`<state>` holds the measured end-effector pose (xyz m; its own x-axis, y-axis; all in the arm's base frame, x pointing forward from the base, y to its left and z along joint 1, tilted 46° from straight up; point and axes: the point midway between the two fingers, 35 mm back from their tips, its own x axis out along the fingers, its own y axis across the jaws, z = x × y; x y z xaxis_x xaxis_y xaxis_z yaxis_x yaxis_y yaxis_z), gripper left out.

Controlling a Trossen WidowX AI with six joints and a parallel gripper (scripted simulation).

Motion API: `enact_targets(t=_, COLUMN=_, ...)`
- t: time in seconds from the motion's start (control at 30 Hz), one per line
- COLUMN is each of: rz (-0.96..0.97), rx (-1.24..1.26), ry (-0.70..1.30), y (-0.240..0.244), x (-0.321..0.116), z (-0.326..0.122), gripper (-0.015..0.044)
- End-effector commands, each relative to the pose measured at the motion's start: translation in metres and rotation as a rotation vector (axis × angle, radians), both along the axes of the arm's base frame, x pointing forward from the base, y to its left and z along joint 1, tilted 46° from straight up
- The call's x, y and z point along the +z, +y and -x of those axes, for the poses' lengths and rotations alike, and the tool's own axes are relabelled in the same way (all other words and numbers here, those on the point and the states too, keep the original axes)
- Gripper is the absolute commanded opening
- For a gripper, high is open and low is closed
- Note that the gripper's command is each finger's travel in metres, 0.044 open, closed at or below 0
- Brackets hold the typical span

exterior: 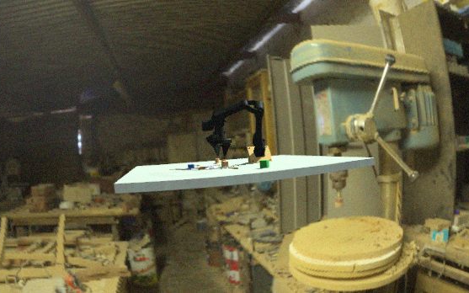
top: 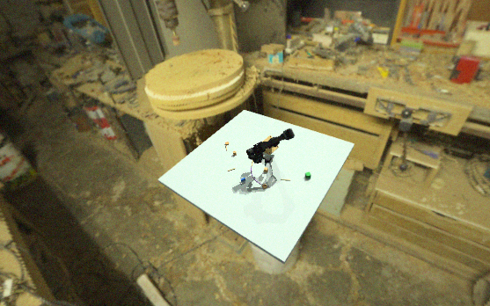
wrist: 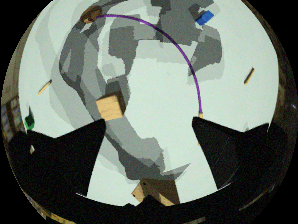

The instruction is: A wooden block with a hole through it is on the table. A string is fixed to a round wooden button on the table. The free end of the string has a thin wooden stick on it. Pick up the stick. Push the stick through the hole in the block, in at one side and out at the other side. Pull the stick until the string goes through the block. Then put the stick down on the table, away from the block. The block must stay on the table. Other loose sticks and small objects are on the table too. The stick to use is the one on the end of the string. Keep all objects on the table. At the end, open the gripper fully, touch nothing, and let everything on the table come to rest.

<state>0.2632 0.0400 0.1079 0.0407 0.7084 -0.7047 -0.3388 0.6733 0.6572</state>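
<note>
My gripper (exterior: 221, 155) (wrist: 149, 121) is open and empty, low above the table (top: 193, 180). The wooden block (top: 266, 170) (exterior: 225, 163) (wrist: 110, 106) stands on the table just ahead of the left fingertip in the wrist view; its hole is not clear. The round button (top: 265, 186) (wrist: 91, 15) lies at the top left of the wrist view. The purple string (top: 252, 171) (wrist: 176, 42) arcs from it beside the block, not through it, to the right fingertip. The stick (wrist: 201, 115) lies there on the table, mostly hidden by that finger.
A loose stick (top: 285, 179) (wrist: 45, 87) and a green piece (top: 308, 175) (exterior: 264, 164) (wrist: 29, 121) lie to the left of the block in the wrist view. A blue piece (top: 243, 179) (exterior: 190, 166) (wrist: 204, 18) and another stick (top: 231, 170) (wrist: 249, 76) lie on the string's side. A tan panel (exterior: 252, 156) is by the arm's base.
</note>
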Motion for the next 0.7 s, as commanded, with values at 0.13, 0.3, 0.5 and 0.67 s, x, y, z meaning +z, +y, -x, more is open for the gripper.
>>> enact_targets(t=0.13, rz=-0.038, rx=-0.843, ry=0.843, y=-0.033, x=-0.032, z=-0.01, gripper=0.044)
enact_targets(t=0.3, rz=-0.051, rx=-1.058, ry=1.058, y=-0.04, x=-0.039, z=-0.011, gripper=0.044)
enact_targets(t=0.5, rz=-0.067, rx=-1.31, ry=1.311, y=-0.047, x=-0.047, z=-0.011, gripper=0.044)
enact_targets(t=0.67, rz=-0.08, rx=-1.522, ry=1.526, y=-0.054, x=-0.054, z=-0.011, gripper=0.044)
